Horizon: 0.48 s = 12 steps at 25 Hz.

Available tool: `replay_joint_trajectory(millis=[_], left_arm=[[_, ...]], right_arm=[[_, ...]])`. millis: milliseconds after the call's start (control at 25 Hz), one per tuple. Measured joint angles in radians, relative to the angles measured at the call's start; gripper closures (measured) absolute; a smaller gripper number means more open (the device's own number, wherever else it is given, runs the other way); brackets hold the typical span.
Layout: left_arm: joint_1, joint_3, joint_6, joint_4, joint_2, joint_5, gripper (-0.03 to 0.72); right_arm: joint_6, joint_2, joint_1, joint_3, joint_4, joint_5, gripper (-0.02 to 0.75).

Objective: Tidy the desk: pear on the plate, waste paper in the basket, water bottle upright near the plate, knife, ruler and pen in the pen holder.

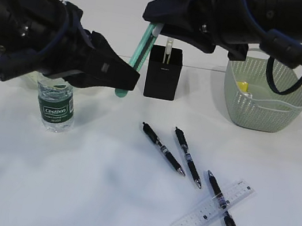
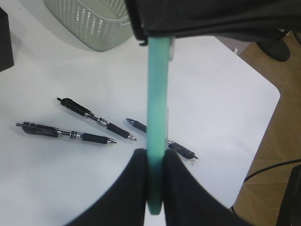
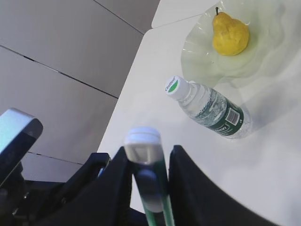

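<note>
Down at the near edge of the desk (image 1: 67,192) the clear ruler (image 1: 213,210) lies flat with one black pen (image 1: 226,213) crossed over it, and two more pens (image 1: 162,148) lie loose just beyond. Up in the air only the left arm holds the green knife (image 1: 138,58): the left gripper (image 2: 155,181) is pinched on its lower end, the right gripper (image 3: 148,181) is still closing around its white-capped upper end, just left of the black pen holder (image 1: 163,73). Water bottle (image 1: 55,106) stands upright at left beside the plate (image 3: 263,52), where the pear (image 3: 230,33) sits, and the basket (image 1: 262,103) is back right with something yellow inside.
</note>
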Motion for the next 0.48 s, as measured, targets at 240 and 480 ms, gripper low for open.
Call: replay_joint_trajectory(millis=[240, 480], left_arm=[[0.000, 0.000, 0.000, 0.000, 0.000, -0.002, 0.648], [0.000, 0.000, 0.000, 0.000, 0.000, -0.004, 0.643]], right_arm=[[-0.009, 0.000, 0.000, 0.000, -0.002, 0.000, 0.570], [-0.022, 0.003, 0.000, 0.002, -0.022, -0.007, 0.611]])
